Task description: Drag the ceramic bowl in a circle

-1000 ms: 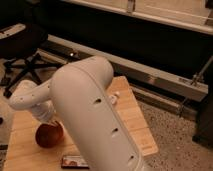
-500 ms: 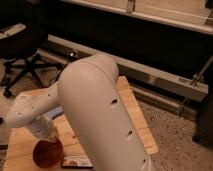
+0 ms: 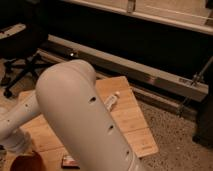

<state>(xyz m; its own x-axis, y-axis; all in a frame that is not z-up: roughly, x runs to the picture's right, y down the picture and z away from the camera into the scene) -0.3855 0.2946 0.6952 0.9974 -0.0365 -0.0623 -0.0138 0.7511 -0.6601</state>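
Round reddish-brown glazed ceramic bowl (image 3: 25,162), cut off at the lower-left corner, directly beneath the wrist of the bulky white robot arm (image 3: 75,110), on the near-left end of the pale wooden tabletop (image 3: 132,117), end effector clenched, hidden above it, probably hooked on the rim.

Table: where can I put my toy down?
The bare right side of the table, between the white object and the front-right corner. Bottom-left is crowded: the arm, the ceramic bowl, a small dark object, with the shut gripper hidden there.
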